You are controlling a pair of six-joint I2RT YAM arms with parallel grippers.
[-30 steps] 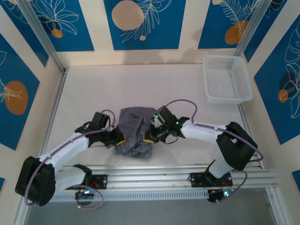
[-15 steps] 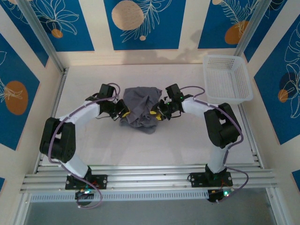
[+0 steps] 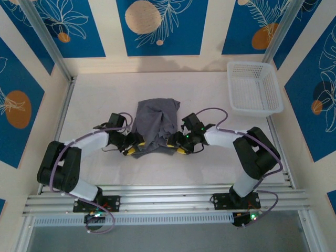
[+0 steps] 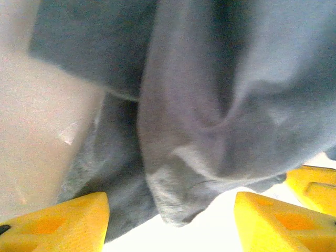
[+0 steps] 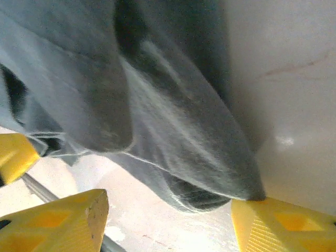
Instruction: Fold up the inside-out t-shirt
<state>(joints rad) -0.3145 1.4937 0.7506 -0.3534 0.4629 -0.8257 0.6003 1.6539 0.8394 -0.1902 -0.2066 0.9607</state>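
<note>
Centrally, the t-shirt is lying on the pale matte table as a soft slate-grey heap of rounded folds. The left gripper is sitting at its seven o'clock edge and the right gripper at its five o'clock. Both pairs of blocky yellow fingers are standing apart, limp cloth drooping unpinched between them. The white mesh basket is resting at two o'clock.
</note>
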